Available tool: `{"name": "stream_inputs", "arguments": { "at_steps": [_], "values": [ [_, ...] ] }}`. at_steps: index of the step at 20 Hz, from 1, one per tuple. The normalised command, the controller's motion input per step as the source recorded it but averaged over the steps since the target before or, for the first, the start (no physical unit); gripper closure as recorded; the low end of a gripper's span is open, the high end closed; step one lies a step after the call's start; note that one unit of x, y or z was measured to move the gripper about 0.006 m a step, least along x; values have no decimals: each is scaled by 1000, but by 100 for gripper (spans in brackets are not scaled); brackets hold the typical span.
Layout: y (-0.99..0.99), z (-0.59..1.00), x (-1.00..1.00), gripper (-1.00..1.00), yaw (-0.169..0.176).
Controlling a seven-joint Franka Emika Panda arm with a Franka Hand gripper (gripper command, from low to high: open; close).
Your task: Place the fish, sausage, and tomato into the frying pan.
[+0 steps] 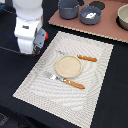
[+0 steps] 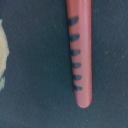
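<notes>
The sausage [image 2: 81, 50] is a reddish rod with dark grill marks. It lies on the dark table and runs down the middle of the wrist view, with no fingers showing around it. In the exterior view my gripper [image 1: 33, 49] hangs low over the table by the placemat's far left corner, and its fingers are lost against the dark surface. A small red thing [image 1: 44, 35] peeks out beside the hand; I cannot tell whether it is the tomato or the sausage. The blue-grey frying pan [image 1: 90, 20] stands on the brown board at the back, with the white fish [image 1: 89, 15] inside it.
A tan plate [image 1: 68, 66] sits mid-placemat [image 1: 35, 85] between an orange-handled fork [image 1: 67, 81] and knife [image 1: 82, 57]. A taller grey pot [image 1: 68, 8] and a cream bowl [image 1: 123, 17] stand on the board [image 1: 107, 30]. A pale edge [image 2: 2, 55] shows in the wrist view.
</notes>
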Motion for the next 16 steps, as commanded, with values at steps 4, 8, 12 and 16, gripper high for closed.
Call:
{"name": "stream_inputs", "arguments": {
  "at_steps": [4,8,12,16],
  "values": [
    [91,-451,-441,-100,20],
    [14,-396,-201,-100,3],
    [0,-396,-291,-100,12],
    [-32,-245,-332,100,21]
  ]
}}
